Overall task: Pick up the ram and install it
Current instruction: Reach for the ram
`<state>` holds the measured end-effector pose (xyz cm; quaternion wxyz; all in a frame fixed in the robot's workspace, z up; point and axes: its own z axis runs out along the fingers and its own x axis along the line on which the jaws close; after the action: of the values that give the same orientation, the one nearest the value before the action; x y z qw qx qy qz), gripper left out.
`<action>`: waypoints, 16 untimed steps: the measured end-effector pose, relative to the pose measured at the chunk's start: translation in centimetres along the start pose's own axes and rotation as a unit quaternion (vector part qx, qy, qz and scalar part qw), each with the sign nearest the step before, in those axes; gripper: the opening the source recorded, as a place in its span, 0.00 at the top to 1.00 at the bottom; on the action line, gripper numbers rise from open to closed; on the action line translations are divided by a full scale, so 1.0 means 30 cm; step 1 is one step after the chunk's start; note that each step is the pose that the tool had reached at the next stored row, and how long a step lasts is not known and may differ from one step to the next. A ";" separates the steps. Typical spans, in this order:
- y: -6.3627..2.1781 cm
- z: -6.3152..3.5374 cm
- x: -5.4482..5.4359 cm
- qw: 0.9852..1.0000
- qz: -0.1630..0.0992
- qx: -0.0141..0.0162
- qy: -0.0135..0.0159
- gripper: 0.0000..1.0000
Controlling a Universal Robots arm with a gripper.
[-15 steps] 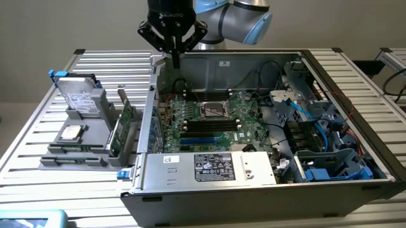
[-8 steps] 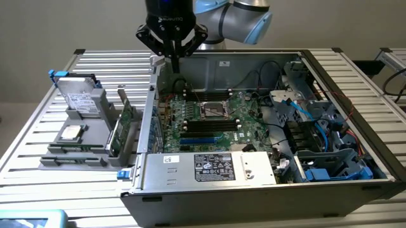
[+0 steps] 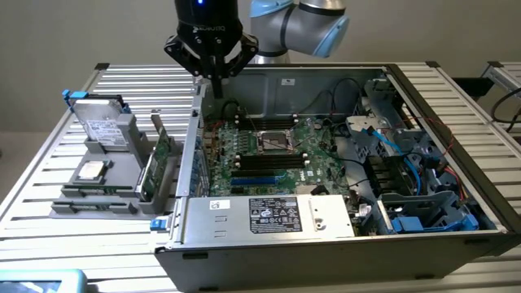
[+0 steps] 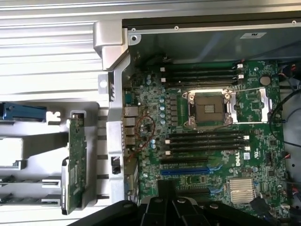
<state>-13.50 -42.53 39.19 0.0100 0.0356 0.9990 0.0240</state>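
I read jaws as pinched shut, empty. Gripper [image 3: 213, 74] hangs over the open PC case's left part. Ram [image 3: 96, 190] lies outside the case in grey holder [image 3: 110, 162] (past upright green card [image 3: 158, 162]), not yet picked.

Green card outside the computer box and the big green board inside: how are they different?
The green card stands on edge in the gray holder outside the case; the motherboard lies flat inside it. The green card is small and narrow; the motherboard is far bigger. The motherboard has a silver socket and long black slots; the green card shows none. Both are green circuit boards.
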 end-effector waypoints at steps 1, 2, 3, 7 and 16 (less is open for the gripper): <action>-0.003 0.000 0.011 1.000 0.000 0.000 0.000 0.89; -0.006 0.000 0.022 1.000 0.000 0.000 0.000 0.89; -0.009 0.001 0.033 1.000 0.000 0.000 0.000 0.89; -0.019 0.001 0.080 1.000 0.000 0.000 0.000 0.89; -0.042 0.012 0.207 1.000 0.000 0.000 0.000 0.89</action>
<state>-19.76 -43.32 38.66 0.0100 0.0356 0.9990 0.0240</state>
